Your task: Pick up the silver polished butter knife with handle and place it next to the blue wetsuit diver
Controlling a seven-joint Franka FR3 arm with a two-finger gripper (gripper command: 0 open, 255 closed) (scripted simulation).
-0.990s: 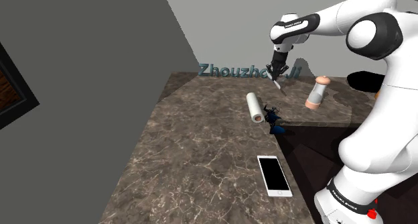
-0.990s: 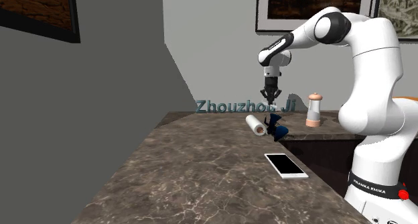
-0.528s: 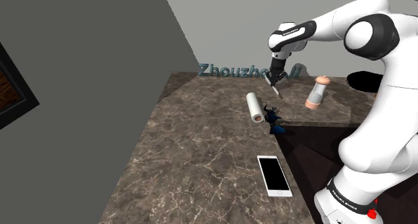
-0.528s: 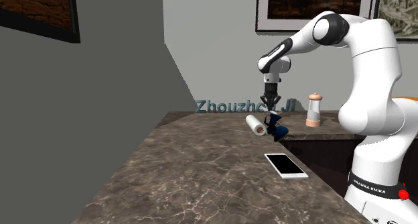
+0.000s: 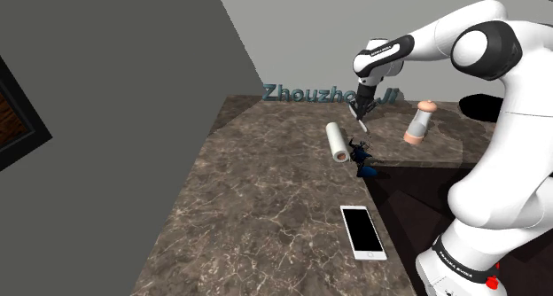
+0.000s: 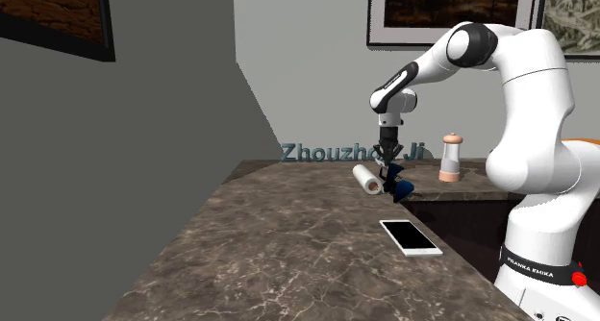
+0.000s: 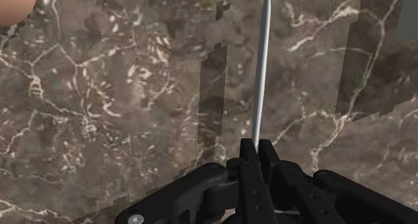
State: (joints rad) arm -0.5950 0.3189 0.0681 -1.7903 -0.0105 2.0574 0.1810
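Observation:
My black gripper (image 5: pixel 361 110) hangs over the far part of the brown marble counter (image 5: pixel 266 206), shut on the thin silver butter knife (image 7: pixel 260 75), whose blade sticks out past the fingertips over the stone. In the shoulder view the knife (image 5: pixel 363 119) points down just above and behind the blue wetsuit diver (image 5: pixel 361 158). The diver figure (image 6: pixel 395 184) lies on the counter beside a white roll (image 6: pixel 365 180), directly below the gripper (image 6: pixel 388 157) in the second exterior view.
A white roll (image 5: pixel 336 142) lies beside the diver. A pepper mill (image 5: pixel 417 123) with a tan base stands toward the shoulder view's right. A white phone with a black screen (image 5: pixel 362 231) lies nearer the stand. A grey wall (image 5: pixel 115 117) borders the counter.
The gripper has come down and shifted slightly toward the shoulder view's left with the knife, now closer above the diver. The other objects have not moved.

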